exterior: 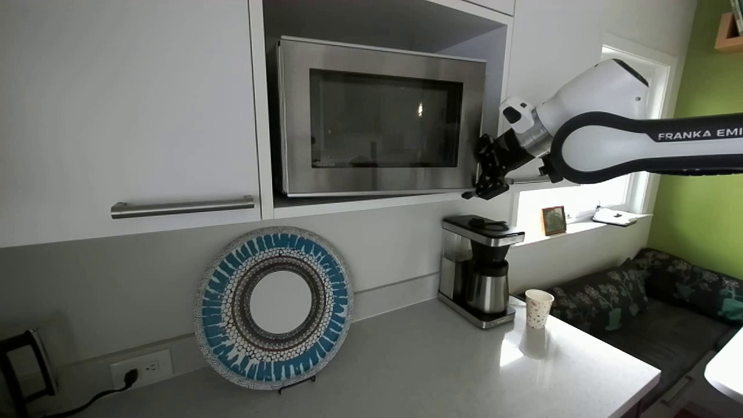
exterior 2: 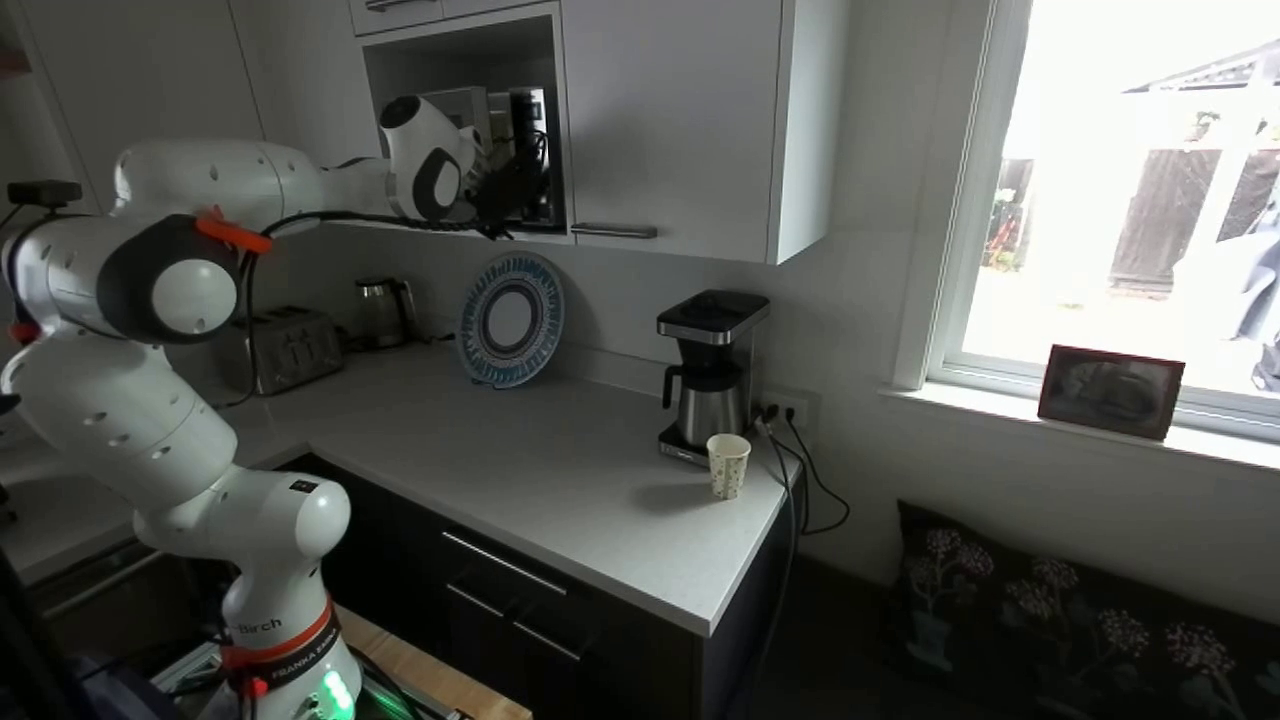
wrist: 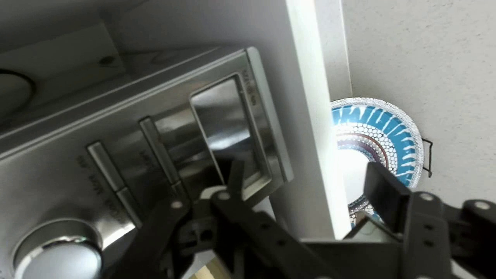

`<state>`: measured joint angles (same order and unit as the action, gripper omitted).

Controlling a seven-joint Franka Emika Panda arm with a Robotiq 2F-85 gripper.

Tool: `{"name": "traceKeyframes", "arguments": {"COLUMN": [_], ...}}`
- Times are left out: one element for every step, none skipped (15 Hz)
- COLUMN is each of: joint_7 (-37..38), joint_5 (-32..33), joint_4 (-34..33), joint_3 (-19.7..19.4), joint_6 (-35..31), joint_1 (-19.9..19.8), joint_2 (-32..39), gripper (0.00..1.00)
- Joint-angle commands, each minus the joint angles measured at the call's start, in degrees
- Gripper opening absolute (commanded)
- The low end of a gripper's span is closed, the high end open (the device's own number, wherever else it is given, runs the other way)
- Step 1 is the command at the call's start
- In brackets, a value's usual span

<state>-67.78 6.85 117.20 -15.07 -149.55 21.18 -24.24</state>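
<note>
your fingers stand spread apart in the wrist view, with the pale edge of a cabinet niche and part of a round blue-and-white plate showing through the gap. the stainless-steel microwave sits in that niche, above the bench; in an exterior view you are at its right edge, though you cannot tell whether you touch it. its display and round knob face you in the wrist view. on the bench, a drip coffee maker stands near a speckled paper cup.
</note>
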Motion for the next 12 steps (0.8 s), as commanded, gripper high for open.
{"name": "traceKeyframes", "arguments": {"joint_7": [-1.6, -1.5, -1.5, -1.5, -1.4, -0.9, 0.1, 0.6, 1.0, 0.9, 0.7, 0.3], "joint_5": [-2.5, -2.5, -2.5, -2.5, -2.6, -2.8, -2.3, -2.0, -1.4, -1.2, -1.3, -1.9], "joint_4": [0.3, 0.4, 0.4, 0.4, 0.1, -0.5, -1.7, -2.5, -3.6, -4.7, -6.3, -7.0], "joint_3": [3.2, 3.4, 3.6, 3.6, 4.0, 4.7, 5.9, 6.9, 7.8, 8.6, 9.1, 9.3], "joint_6": [-0.1, -0.2, -0.2, -0.2, 0.6, 2.7, 5.7, 8.5, 10.9, 12.7, 15.1, 16.6], "joint_1": [-3.8, -4.0, -4.1, -4.2, -4.5, -5.1, -6.3, -7.1, -8.0, -8.6, -9.1, -9.2], "joint_2": [0.4, 0.4, 0.4, 0.4, 0.2, -0.2, -0.7, -1.6, -1.9, -2.8, -3.1, -3.8], "gripper": [0.87, 0.89, 0.89, 0.97, 0.98, 1.00, 1.00, 1.00, 1.00, 1.00, 1.00, 1.00]}}
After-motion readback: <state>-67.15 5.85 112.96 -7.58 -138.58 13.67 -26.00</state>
